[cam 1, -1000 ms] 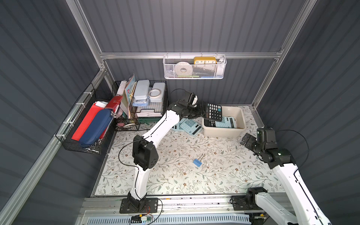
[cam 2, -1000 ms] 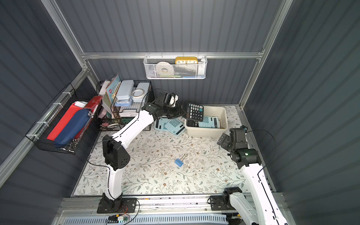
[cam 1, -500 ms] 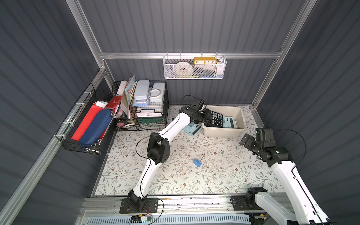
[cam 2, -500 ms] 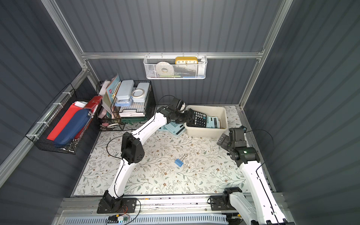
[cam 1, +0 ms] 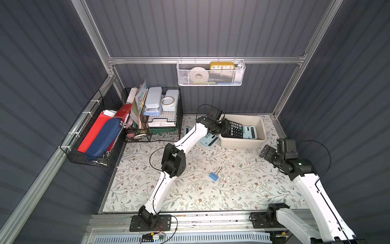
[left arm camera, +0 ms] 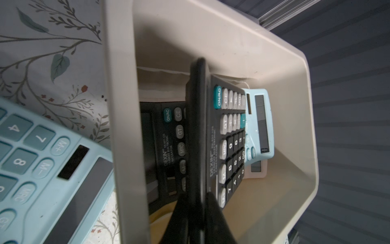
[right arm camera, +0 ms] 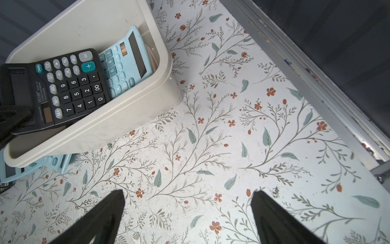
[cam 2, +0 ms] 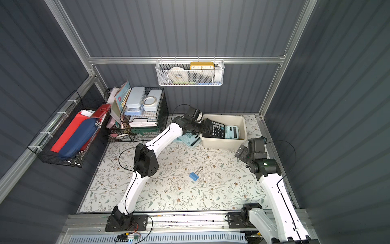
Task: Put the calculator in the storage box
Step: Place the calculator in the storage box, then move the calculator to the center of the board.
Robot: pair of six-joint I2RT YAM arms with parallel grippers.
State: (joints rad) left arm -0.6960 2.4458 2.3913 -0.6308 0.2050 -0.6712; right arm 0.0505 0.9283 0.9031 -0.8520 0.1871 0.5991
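Note:
My left gripper (cam 1: 223, 128) (cam 2: 205, 128) (left arm camera: 196, 196) is shut on the end of a black calculator (cam 1: 233, 130) (cam 2: 217, 130) (left arm camera: 230, 137) (right arm camera: 69, 86). It reaches over the left end of the cream storage box (cam 1: 238, 144) (cam 2: 223, 144) (left arm camera: 118, 84) (right arm camera: 118, 126). The calculator sits tilted inside the box. It leans over a light blue calculator (cam 1: 250, 132) (left arm camera: 260, 122) (right arm camera: 128, 61) and another black one (left arm camera: 166, 137). My right gripper (cam 1: 266, 151) (cam 2: 241, 151) (right arm camera: 187, 196) hangs open over bare mat by the box's right front corner.
Light blue calculators (cam 1: 209, 139) (left arm camera: 42, 164) lie on the mat against the box's left side. A blue binder clip (cam 1: 214, 175) lies mid-mat. Black wire baskets (cam 1: 156, 120) (cam 1: 90, 137) stand at the back left; a white mesh basket (cam 1: 211, 72) hangs on the rear wall.
My left arm stretched to the right and lowered the black calculator from above the box's left rim down into the box. The right arm has hardly moved.

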